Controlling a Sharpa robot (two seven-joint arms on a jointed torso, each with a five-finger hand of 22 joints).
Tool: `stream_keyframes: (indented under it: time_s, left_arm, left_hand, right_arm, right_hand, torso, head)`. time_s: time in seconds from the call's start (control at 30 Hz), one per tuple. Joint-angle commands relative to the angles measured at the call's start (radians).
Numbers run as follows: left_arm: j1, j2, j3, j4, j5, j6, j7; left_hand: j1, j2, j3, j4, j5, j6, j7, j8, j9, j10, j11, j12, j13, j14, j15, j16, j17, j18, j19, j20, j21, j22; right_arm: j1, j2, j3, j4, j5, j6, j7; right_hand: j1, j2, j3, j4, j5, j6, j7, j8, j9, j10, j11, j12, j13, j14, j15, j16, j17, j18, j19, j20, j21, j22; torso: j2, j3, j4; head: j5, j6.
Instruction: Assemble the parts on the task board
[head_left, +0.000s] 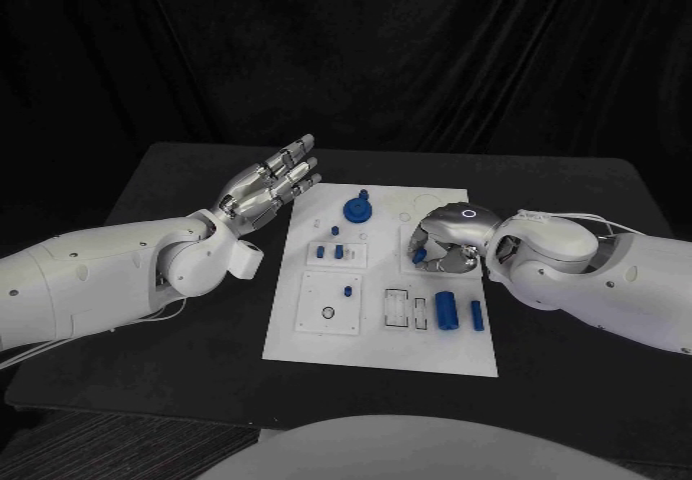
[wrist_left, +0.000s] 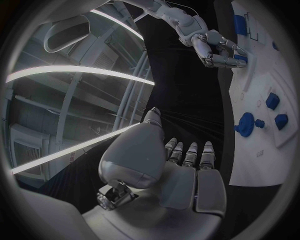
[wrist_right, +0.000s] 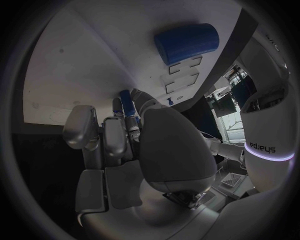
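A: While the right hand (head_left: 444, 240) sits low on the task board (head_left: 378, 350), is it holding anything?

B: Its fingers (wrist_right: 128, 117) are curled round a small blue part (wrist_right: 127, 102); looks pinched, with the part's long axis running along the fingers toward the board.

A: Left hand (head_left: 267, 185)?

B: Flat, fingers straight and apart, holding nothing, off the board's edge above the counter (head_left: 577, 200). Right is nearer; the blue cylinder (head_left: 447, 310) lies just beside it.
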Motion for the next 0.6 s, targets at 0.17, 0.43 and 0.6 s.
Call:
stream_keyframes:
  time_s: [0.17,0.43,0.6]
  left_arm:
    - [-0.002,0.004,0.001,0.001,0.005,0.014,0.078]
    - [-0.003,0.008,0.001,-0.003,0.005,0.018,0.075]
    - [-0.003,0.010,0.001,-0.004,0.005,0.021,0.073]
  left_hand:
    - [0.017,-0.001,0.008,-0.003,0.019,0.002,0.006,0.006,0.002,0.000,0.000,-0.003,-0.001,0.001,0.003,-0.004,-0.001,0.010,-0.002,0.009,-0.005,0.001]
    - [0.024,-0.002,0.011,-0.008,0.034,0.002,0.008,0.006,0.002,0.000,0.000,-0.003,-0.001,0.001,0.006,-0.004,-0.001,0.009,-0.002,0.011,-0.005,0.001]
    - [0.029,-0.001,0.013,-0.013,0.044,0.002,0.011,0.006,0.002,0.000,0.000,-0.003,-0.001,0.001,0.007,-0.004,-0.001,0.009,-0.002,0.012,-0.005,0.001]
  right_arm:
    - [0.007,-0.015,0.001,0.020,-0.001,-0.016,-0.011]
    - [0.016,-0.025,0.001,0.032,-0.001,-0.010,-0.019]
    - [0.021,-0.030,0.001,0.044,-0.001,-0.045,-0.015]
  right_hand:
    - [0.007,-0.004,0.012,0.001,0.005,0.007,0.000,0.002,0.003,0.009,-0.001,-0.007,-0.001,0.000,0.004,0.002,-0.004,-0.017,-0.001,0.004,0.003,0.140]
    - [0.020,-0.006,0.041,-0.011,0.010,0.011,0.004,-0.001,0.010,0.033,-0.004,-0.017,0.000,-0.002,0.002,-0.001,-0.008,-0.016,-0.003,0.004,0.002,0.140]
    - [0.054,0.002,0.087,-0.041,0.026,0.035,0.006,0.007,0.023,0.073,-0.009,-0.019,0.001,-0.001,-0.003,0.001,-0.004,-0.017,-0.002,-0.001,0.010,0.142]
  torso:
    - [0.000,0.0006,-0.0006]
    - [-0.001,0.0008,-0.0004]
    - [-0.001,0.0006,0.0001]
  head:
    - [0.003,0.000]
    - [0.005,0.000]
    - [0.005,0.000]
